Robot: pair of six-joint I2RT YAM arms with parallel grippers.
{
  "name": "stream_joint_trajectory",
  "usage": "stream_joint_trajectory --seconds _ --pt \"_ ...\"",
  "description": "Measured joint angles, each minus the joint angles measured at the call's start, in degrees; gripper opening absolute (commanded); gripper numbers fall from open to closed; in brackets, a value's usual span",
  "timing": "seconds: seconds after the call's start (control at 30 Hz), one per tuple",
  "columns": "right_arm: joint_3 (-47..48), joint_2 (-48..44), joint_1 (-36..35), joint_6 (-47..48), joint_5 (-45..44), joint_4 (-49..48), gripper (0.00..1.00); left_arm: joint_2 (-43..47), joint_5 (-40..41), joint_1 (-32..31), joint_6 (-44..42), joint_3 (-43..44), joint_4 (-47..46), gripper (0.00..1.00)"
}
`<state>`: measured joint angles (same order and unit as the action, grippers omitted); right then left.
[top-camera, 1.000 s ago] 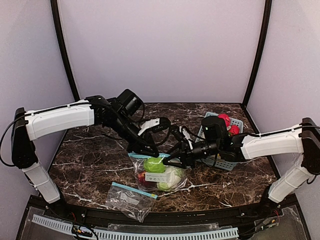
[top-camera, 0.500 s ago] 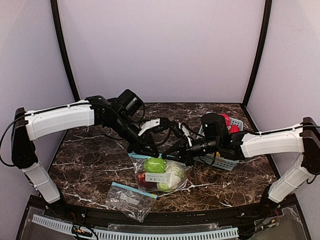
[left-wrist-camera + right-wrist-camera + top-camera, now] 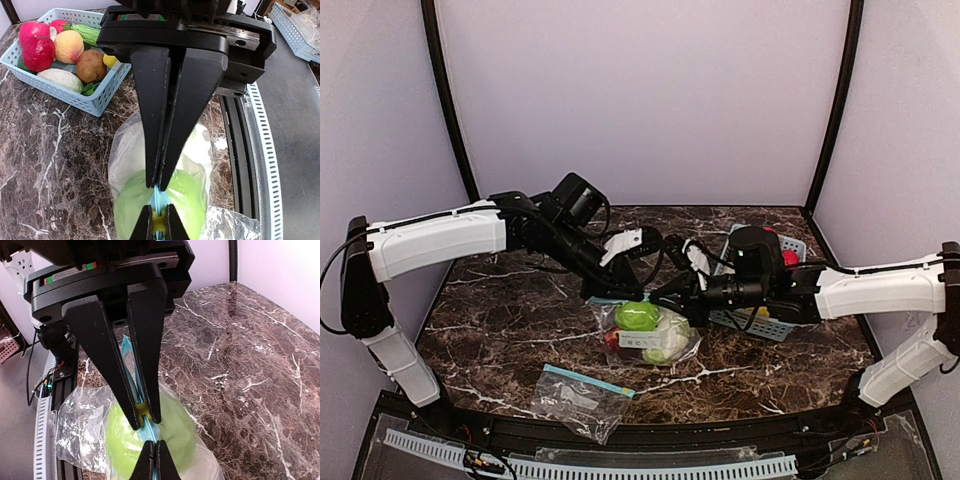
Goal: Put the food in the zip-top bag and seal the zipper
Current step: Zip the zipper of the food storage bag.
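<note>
The clear zip-top bag [image 3: 650, 335] lies mid-table with food inside: a green piece [image 3: 637, 315], white cauliflower [image 3: 667, 345] and something red [image 3: 611, 342]. My left gripper [image 3: 160, 184] is shut on the yellow slider of the bag's blue zipper strip [image 3: 159, 197]. Facing it, my right gripper [image 3: 143, 416] is shut on that strip itself. The two grippers' tips almost touch above the green piece [image 3: 130, 210]. More food [image 3: 37, 50] sits in the light-blue basket [image 3: 95, 102].
The basket [image 3: 765, 330] stands on the right, just behind the right arm. A second, empty zip-top bag [image 3: 582, 398] lies near the table's front edge. The black rail and white slotted strip [image 3: 262, 150] run along that edge.
The right gripper has shut on the blue strip. Both grippers and the top of the bag have shifted slightly up and to the right; the bag's contents moved with it.
</note>
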<state>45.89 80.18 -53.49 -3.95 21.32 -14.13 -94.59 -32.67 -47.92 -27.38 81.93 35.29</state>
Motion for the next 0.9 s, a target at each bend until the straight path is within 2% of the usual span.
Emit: stream_joint_trajectory --seconds 0.17,0.57,0.9 --pt "-0.70 -1.03 -0.94 2.78 -4.70 -0.28 0.00 1.03 1.57 0.02 -0.22 -1.33 -2.45 0.01" --pt "-1.03 -1.22 -1.68 5.64 -9.88 -1.29 0.00 3.67 3.28 1.29 -0.24 -3.48 -4.11 0.01" --pt "-1.66 -2.91 -1.38 5.70 -13.35 0.20 0.00 6.88 6.95 3.41 -0.52 -4.63 -0.37 0.01"
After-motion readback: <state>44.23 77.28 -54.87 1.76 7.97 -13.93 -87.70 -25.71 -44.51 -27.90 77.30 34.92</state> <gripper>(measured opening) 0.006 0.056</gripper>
